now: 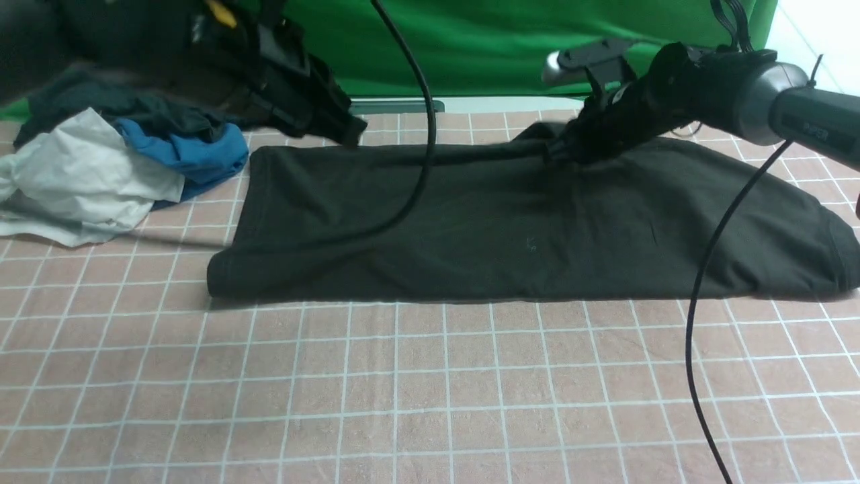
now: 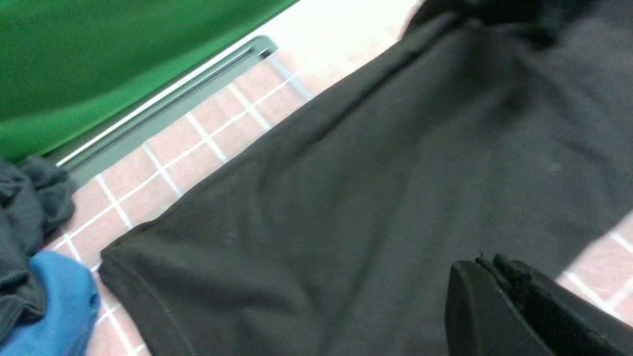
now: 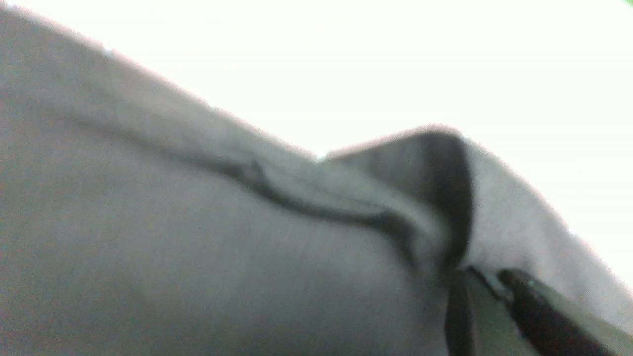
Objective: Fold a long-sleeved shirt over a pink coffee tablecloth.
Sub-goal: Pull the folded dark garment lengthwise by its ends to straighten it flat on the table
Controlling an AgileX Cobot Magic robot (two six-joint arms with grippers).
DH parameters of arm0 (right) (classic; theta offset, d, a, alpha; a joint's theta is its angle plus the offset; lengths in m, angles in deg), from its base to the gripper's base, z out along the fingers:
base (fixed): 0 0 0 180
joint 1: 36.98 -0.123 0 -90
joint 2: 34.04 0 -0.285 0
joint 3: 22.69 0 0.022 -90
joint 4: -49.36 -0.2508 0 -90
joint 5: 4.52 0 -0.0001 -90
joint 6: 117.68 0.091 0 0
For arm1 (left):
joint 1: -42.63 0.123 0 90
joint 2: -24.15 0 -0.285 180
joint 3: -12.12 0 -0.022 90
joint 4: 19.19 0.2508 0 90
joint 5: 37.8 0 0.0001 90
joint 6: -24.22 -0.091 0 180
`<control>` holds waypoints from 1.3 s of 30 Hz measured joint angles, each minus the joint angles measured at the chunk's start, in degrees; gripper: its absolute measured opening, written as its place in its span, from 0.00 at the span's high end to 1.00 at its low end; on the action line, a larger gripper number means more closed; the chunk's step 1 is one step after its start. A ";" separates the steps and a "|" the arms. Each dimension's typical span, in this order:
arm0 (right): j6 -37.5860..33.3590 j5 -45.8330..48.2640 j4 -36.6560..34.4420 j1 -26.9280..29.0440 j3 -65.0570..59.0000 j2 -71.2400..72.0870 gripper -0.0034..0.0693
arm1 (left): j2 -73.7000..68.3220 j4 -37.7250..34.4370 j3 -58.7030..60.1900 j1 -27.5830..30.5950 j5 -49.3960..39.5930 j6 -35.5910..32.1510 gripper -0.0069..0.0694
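Observation:
The black long-sleeved shirt (image 1: 504, 222) lies in a wide folded band across the pink coffee tablecloth (image 1: 430, 390). My left gripper (image 1: 349, 138) hangs blurred over the shirt's far edge near its left corner. In the left wrist view the left gripper (image 2: 487, 262) is shut with nothing between the fingers, and the shirt (image 2: 371, 173) lies flat below it. My right gripper (image 1: 556, 154) sits at the shirt's far edge, right of centre. In the right wrist view the right gripper (image 3: 482, 274) is shut on a raised fold of the shirt (image 3: 198, 247).
A heap of black, blue and white garments (image 1: 114, 161) lies at the far left, close to the shirt's left corner. A green backdrop (image 1: 504, 40) and a grey rail (image 1: 396, 105) bound the far side. Two black cables (image 1: 423, 134) hang over the shirt.

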 joint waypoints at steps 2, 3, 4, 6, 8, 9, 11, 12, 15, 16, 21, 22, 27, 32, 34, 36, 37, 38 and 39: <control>-0.06 -6.46 -0.05 0.28 0.22 -0.53 0.87 | 4.16 0.00 3.73 -1.50 1.43 -0.21 0.89; -0.06 -9.98 -0.05 0.55 0.28 -0.85 0.87 | 6.46 0.00 5.78 -2.31 1.87 -0.63 0.89; -0.06 -12.92 -0.10 0.92 0.30 -1.16 0.87 | 8.72 0.00 7.83 -3.01 2.11 -1.39 0.89; 0.35 -15.14 -0.10 1.72 0.34 -1.29 0.86 | 11.45 0.00 10.31 -3.71 2.17 -2.08 0.89; 2.01 -14.41 -0.16 3.42 0.78 -0.73 0.84 | 16.81 0.06 15.43 -4.23 2.24 -2.69 0.89; 2.14 -13.56 -0.21 3.58 0.93 -0.62 0.84 | 17.67 0.06 15.81 -4.23 2.29 -2.69 0.89; 3.07 -5.11 -0.21 5.09 1.61 2.01 0.83 | 23.11 0.30 20.54 -4.32 2.54 -2.89 0.89; 2.94 -0.98 -0.21 5.34 1.77 3.42 0.83 | 24.90 0.30 22.19 -4.32 2.59 -2.77 0.89; 2.21 9.83 -0.68 4.80 2.14 6.84 0.82 | 28.60 0.32 26.26 -4.32 2.59 -0.60 0.89; 2.09 10.49 -0.68 4.68 2.14 7.02 0.82 | 28.78 0.32 26.51 -4.32 2.59 -0.37 0.89; -0.57 16.99 -2.99 0.07 2.58 5.84 0.82 | 30.25 1.73 30.39 -4.32 2.59 2.92 0.89; -0.69 16.27 -3.22 -1.01 2.58 4.05 0.82 | 30.25 1.88 30.57 -4.32 2.59 3.04 0.89; -0.75 10.59 -3.39 -2.05 3.25 -1.78 0.84 | 30.25 1.99 30.57 -4.32 2.82 3.04 0.89; 0.90 0.80 -3.39 -0.43 7.41 -6.31 0.87 | 30.25 1.99 30.57 -4.32 1.89 3.04 0.89; 2.57 -4.06 -3.39 0.79 9.24 -7.84 0.85 | 30.25 1.99 30.57 -4.32 0.28 3.04 0.89; 3.81 -6.17 -3.39 1.92 10.17 -8.26 0.82 | 30.25 1.99 30.57 -4.32 -0.73 2.65 0.89; 4.51 -6.41 -3.33 2.54 10.86 -8.16 0.80 | 30.25 2.22 30.57 -4.32 -1.15 2.29 0.89; 4.51 -6.33 -3.33 2.78 11.14 -8.07 0.79 | 30.31 2.27 30.57 -4.32 -1.25 2.29 0.89; 4.69 -4.30 -3.39 3.80 11.97 -7.06 0.76 | 30.35 3.33 30.57 -4.32 -1.30 1.74 0.89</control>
